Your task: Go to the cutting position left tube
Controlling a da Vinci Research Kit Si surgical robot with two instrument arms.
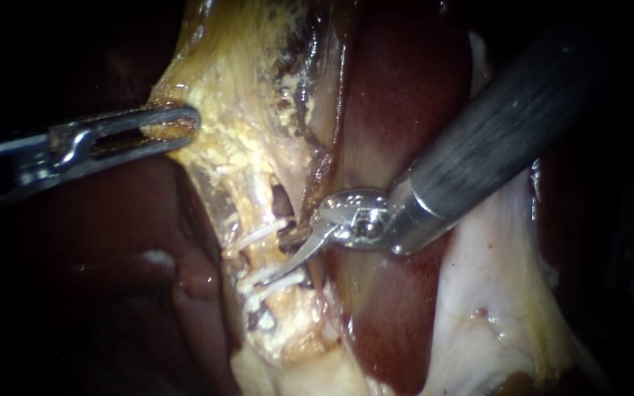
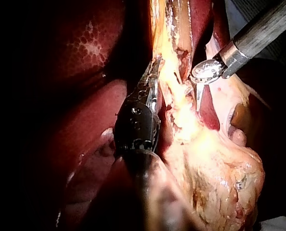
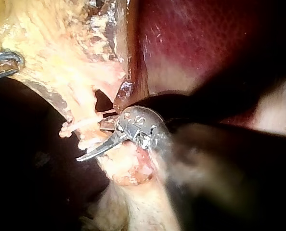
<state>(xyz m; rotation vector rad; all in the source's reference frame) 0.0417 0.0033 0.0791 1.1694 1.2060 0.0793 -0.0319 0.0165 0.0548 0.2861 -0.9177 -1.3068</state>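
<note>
Looking through the endoscope, you had the left instrument (image 1: 183,126) entering from nine o'clock. Its end effector was clenched on the edge of the yellow tissue (image 1: 236,110), which looked stretched. The right instrument (image 1: 279,257) came in from two o'clock, its curved-blade end effector released with a clear gap. It sat at the left tube (image 1: 258,257) near the centre, between two white clips (image 1: 262,235).

From the left wrist, the right instrument (image 2: 199,98) hung just beside the pale strand, ahead of your clenched left instrument (image 2: 153,79). You could not tell there whether it touched.

From the right wrist, the right instrument (image 3: 97,142) straddled the tube beside a small hole in the tissue (image 3: 102,101), one blade reaching past it.

To finish well, you needed the tube's full width deep between the blades. Both clips had to stay clear, the far tip visible, and the liver (image 1: 398,110) untouched.
</note>
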